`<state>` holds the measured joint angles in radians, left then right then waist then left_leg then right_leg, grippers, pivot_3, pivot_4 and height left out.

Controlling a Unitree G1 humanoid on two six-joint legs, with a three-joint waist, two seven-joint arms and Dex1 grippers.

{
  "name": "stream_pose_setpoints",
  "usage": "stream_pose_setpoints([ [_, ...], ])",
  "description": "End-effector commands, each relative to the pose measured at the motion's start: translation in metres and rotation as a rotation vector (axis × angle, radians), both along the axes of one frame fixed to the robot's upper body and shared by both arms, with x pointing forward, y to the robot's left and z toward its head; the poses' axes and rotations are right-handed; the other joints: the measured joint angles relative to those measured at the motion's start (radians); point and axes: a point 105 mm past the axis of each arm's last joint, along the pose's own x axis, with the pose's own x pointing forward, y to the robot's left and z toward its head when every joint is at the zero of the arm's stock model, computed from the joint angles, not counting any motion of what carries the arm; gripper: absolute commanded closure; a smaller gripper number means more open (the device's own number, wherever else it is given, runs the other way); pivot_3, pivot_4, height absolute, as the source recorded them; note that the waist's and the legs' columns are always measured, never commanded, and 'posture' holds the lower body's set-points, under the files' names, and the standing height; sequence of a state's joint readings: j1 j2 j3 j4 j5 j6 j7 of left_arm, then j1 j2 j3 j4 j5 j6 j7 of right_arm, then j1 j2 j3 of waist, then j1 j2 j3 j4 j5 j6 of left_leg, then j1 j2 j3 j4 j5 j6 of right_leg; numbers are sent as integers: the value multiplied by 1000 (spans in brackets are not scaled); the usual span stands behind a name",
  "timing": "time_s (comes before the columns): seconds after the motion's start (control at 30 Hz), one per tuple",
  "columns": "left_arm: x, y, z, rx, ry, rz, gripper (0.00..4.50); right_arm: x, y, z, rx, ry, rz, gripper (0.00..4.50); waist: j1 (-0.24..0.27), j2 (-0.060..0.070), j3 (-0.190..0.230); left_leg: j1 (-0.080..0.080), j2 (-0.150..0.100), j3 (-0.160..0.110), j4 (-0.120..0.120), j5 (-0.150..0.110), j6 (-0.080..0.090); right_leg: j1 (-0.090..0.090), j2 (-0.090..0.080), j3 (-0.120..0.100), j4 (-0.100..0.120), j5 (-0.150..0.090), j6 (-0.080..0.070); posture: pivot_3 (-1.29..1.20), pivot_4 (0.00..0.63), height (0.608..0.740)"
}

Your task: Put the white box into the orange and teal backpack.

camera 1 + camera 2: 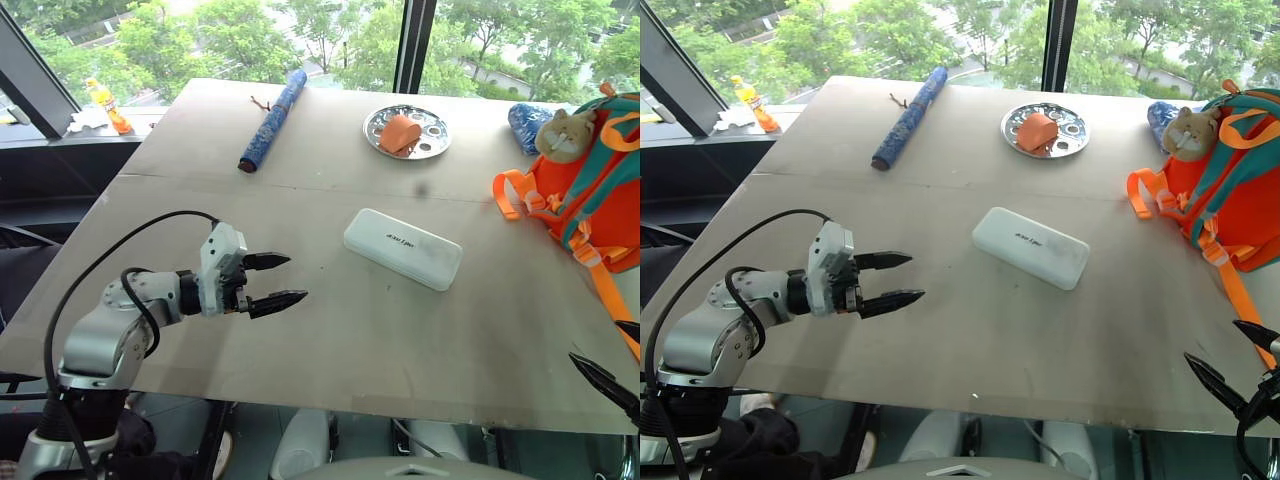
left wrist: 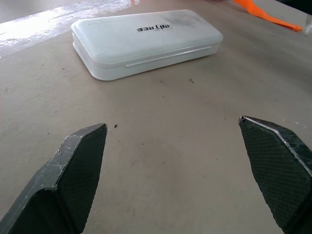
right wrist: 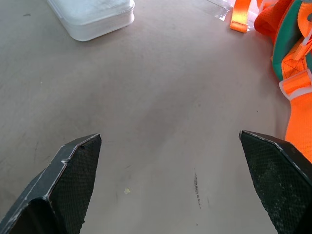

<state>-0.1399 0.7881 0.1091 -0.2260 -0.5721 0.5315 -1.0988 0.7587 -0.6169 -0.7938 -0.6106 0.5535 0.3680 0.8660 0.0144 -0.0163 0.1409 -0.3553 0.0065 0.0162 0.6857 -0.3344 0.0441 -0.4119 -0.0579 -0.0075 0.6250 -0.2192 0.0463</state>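
Tabletop (image 1: 330, 340): white box (image 1: 403, 248) lies ungrasped, apart from orange and teal backpack (image 1: 590, 190); left tool (image 1: 280, 281) and right tool (image 1: 1225, 365) gape empty; nothing accomplished yet.

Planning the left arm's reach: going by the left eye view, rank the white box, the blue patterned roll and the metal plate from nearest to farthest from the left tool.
From the left tool:
1. White box, table centre, just to the tool's right.
2. Blue patterned roll, far side, ahead of the tool.
3. Metal plate, far side, right of the roll, holding an orange item.
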Motion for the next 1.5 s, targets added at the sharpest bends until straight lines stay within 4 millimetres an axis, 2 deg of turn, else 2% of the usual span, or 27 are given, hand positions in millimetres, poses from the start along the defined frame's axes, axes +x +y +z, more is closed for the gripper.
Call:
stream_pose_setpoints([
  [0.03,5,-3,14,-24,-67,7,60,6,4,7,-11,-52,5,0,0,0,0,0,0,0,0,0,0,0,0,0,0,0,0,0,150,731],
  [0.17,18,-8,25,-79,-94,62,60,16,16,9,9,-101,7,0,1,0,0,0,0,0,0,0,0,0,0,0,0,0,0,0,150,731],
  [0.37,29,-9,33,-108,-97,127,60,20,19,10,-2,-133,-29,0,0,0,0,-1,0,0,0,2,-4,0,0,0,0,0,0,0,150,731],
  [0.5,45,-8,36,-128,-72,230,60,35,17,9,-49,-175,-121,0,0,0,0,0,0,0,0,2,-4,0,0,0,1,0,0,0,150,731],
  [0.6,66,-5,34,-77,-57,346,60,53,22,-1,-25,-146,-213,0,0,-1,0,1,-1,0,1,2,-4,0,1,0,2,0,0,0,150,731],
  [0.63,73,-5,37,-79,-68,372,21,62,26,-2,1,-159,-235,258,0,-1,0,0,-1,0,1,2,-4,0,1,0,2,0,0,0,150,731],
  [0.7,84,-8,42,-113,-70,421,592,78,32,-2,10,-180,-265,869,0,-1,0,1,-1,0,1,3,-5,0,1,1,2,0,0,0,150,731],
  [0.73,85,-11,44,-112,-78,415,884,84,35,-1,20,-189,-275,1318,-1,-1,0,1,-2,0,1,3,-5,0,1,1,2,1,2,0,150,731],
  [0.87,98,-21,45,-96,-87,446,2810,101,47,-3,38,-181,-288,3279,0,-1,0,-2,-2,-1,0,3,-5,-2,1,0,1,3,4,0,150,731],
  [0.9,102,-23,44,-85,-90,451,2971,105,51,-3,40,-176,-283,3503,0,-1,0,-3,-3,-2,0,3,-5,-3,1,-2,1,3,4,0,150,731],
  [0.93,105,-26,44,-79,-91,453,3719,110,55,-3,36,-175,-276,4234,0,-1,0,-5,-3,-3,0,3,-5,-4,1,-2,1,3,4,0,150,731],
  [0.97,109,-28,43,-73,-89,458,3801,114,58,-4,36,-172,-277,4328,0,-1,0,-5,-3,-3,0,3,-5,-5,1,-2,1,3,4,0,150,731],
  [1.0,112,-30,41,-60,-81,466,4413,117,61,-5,34,-164,-273,4500,-1,-1,0,-6,-4,-3,1,3,-5,-5,1,-2,1,3,4,0,150,731],
  [1.07,118,-35,37,-42,-63,467,4466,122,67,-8,22,-151,-267,4500,0,-1,0,-5,-5,-3,1,3,-5,-4,1,-2,1,3,4,0,150,731],
  [1.2,124,-64,24,10,-38,390,4466,130,86,-16,-3,-117,-240,4500,-1,-1,0,-5,-6,-3,2,3,-5,-4,1,-2,2,3,4,0,150,731],
  [1.3,136,-70,14,54,-17,415,4466,140,100,-22,-10,-94,-220,4500,-3,-1,0,-6,-6,-3,1,3,-5,-5,1,-2,1,3,4,0,150,731],
  [1.43,143,-76,-3,116,4,391,4466,153,114,-26,-12,-63,-209,4500,-9,-1,0,-6,-6,-2,1,3,-5,-5,2,-2,2,3,4,0,150,731],
  [1.5,144,-81,-13,153,24,362,4466,157,128,-29,-15,-28,-154,4500,-10,-1,0,-6,-5,-3,1,3,-5,-5,2,-2,2,3,4,0,150,731],
])
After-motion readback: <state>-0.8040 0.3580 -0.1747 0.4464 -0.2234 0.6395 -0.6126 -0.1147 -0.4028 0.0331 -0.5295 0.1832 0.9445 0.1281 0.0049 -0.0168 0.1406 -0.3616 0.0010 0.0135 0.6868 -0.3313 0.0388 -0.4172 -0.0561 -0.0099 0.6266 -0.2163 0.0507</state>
